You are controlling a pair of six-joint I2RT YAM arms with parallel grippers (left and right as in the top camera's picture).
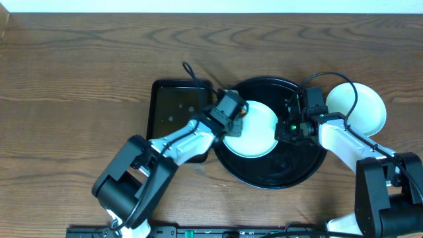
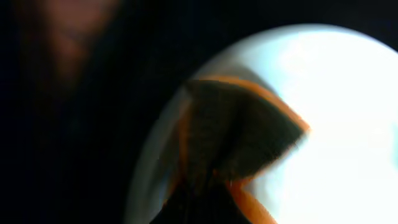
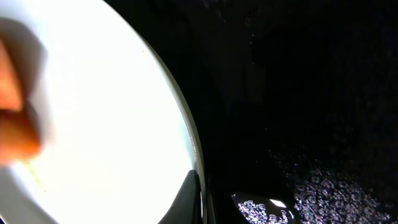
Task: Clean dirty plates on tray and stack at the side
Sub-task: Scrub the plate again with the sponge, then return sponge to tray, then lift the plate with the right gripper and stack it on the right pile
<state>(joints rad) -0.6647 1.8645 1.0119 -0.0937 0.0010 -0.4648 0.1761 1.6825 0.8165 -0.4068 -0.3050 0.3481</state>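
- Clamped shut with the left fingers (image 1: 231, 114) on an orange sponge (image 2: 236, 137), dark scouring face turned up, away from the pale mint-blue plate (image 2: 336, 93). Could wrench the sponge out of that grip if scrubbed too hard sideways.
- Closed narrow with the right fingers (image 3: 193, 198) at the plate's right rim, apparently pinching it steady. Could slip off so thin an edge under the sponge's push, then let the plate spin or skate.
- Lying left of centre on the round black tray (image 1: 277, 173), flat or slightly tipped, cannot tell which. Might ride up the raised rim, or clatter down, if shoved further left.
- Speckled with what look like droplets across the tray floor in the right wrist view. Likely to make any released plate slide.
- Hard to call clean: no sauce visible on the bright face, yet washed out by glare and partly hidden under the sponge. Risks stacking a smeared plate if lifted too soon.
- Set just beside the tray's right rim, toward the right edge of the worktop (image 1: 66, 66): side stack of plates (image 1: 362, 106), sitting slightly offset. Could be nudged by the right arm close alongside, or unsettled by a careless drop on top.
- Close on the left too: rectangular black tray (image 1: 173, 109). Could be clipped when returning the sponge.
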